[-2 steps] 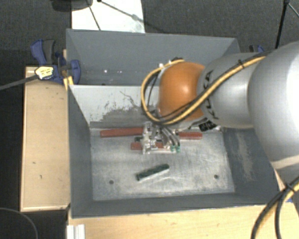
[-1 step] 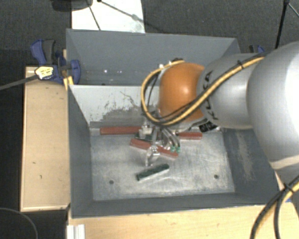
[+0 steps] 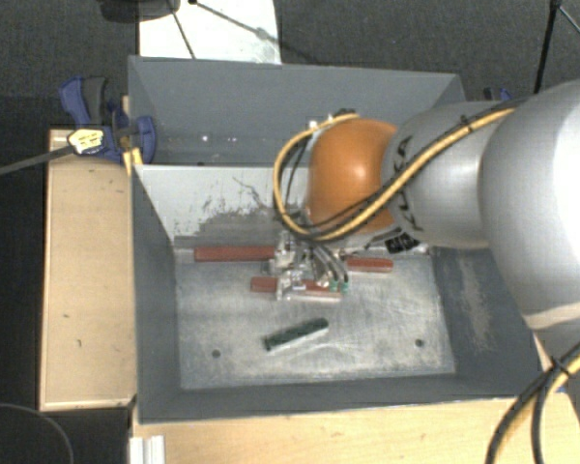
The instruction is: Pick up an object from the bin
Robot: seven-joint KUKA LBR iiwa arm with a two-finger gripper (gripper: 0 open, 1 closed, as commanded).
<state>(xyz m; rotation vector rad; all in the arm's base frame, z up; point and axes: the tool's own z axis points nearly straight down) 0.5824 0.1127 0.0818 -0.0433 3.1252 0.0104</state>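
A: Where is the gripper (image 3: 307, 284), and is it open or closed?

B: It is low over the floor of the bin (image 3: 159, 356), a little behind the middle. Whether it is open or closed I cannot tell; its metal parts hide this from the camera.

A: What lies directly at it?

B: A short red-brown stick (image 3: 264, 284). It lies flat, and its right end shows to the right of the gripper. If the gripper holds it, I cannot tell.

A: And around that?

B: Just behind, a long red-brown stick (image 3: 234, 253) lies flat along the foot of the back wall and reaches to the gripper. On the gripper's other side, a third red-brown stick (image 3: 369, 264) comes out toward the right. In front, apart from the gripper, a dark green stick (image 3: 295, 335) lies alone, slightly tilted, its right end higher in the view.

A: Can you read any writing on them?

B: If the sticks carry print, it is too small to tell.

A: And above the gripper?

B: The orange cover (image 3: 346, 172), with yellow and black cables (image 3: 282, 187) looping round it, then the grey arm (image 3: 503, 172) coming from the right.
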